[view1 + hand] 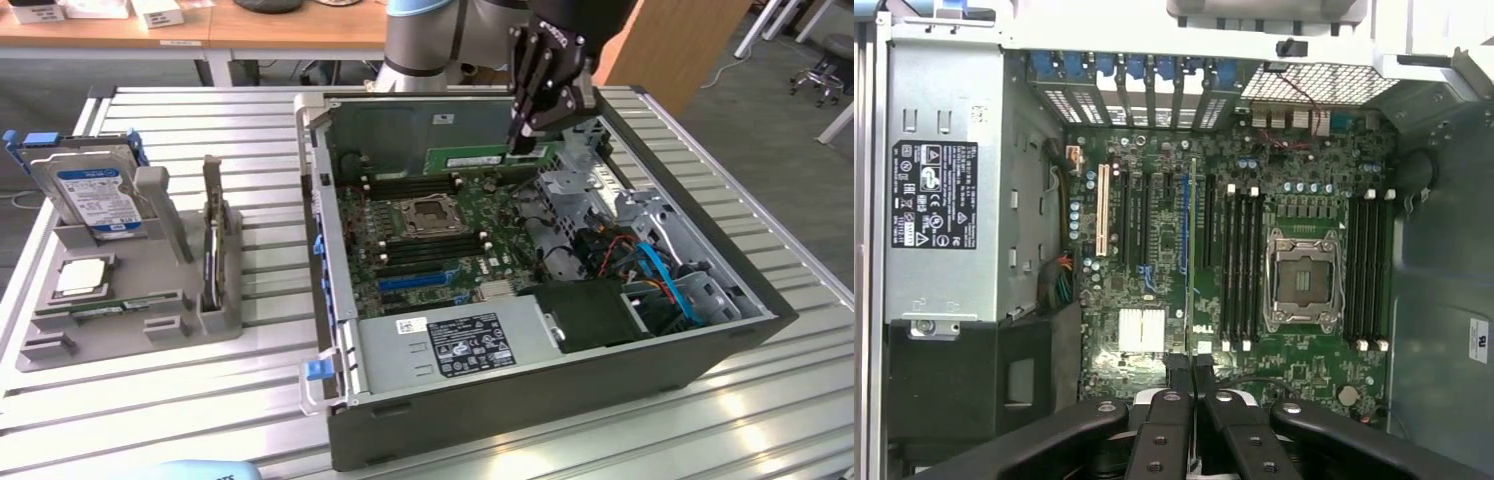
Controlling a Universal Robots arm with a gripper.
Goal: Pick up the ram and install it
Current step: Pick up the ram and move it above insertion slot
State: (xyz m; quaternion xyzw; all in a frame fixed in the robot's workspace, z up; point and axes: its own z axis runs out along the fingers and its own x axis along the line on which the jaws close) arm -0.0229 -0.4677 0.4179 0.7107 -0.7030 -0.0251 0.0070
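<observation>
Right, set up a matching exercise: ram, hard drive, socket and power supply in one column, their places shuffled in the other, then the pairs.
1 ram
2 hard drive
3 socket
4 power supply

A standing in the grey holder outside the case
B middle of the motherboard
C held in the hand, above the motherboard
D inside the case, bearing a black label

Pairs: 1-C, 2-A, 3-B, 4-D
</observation>
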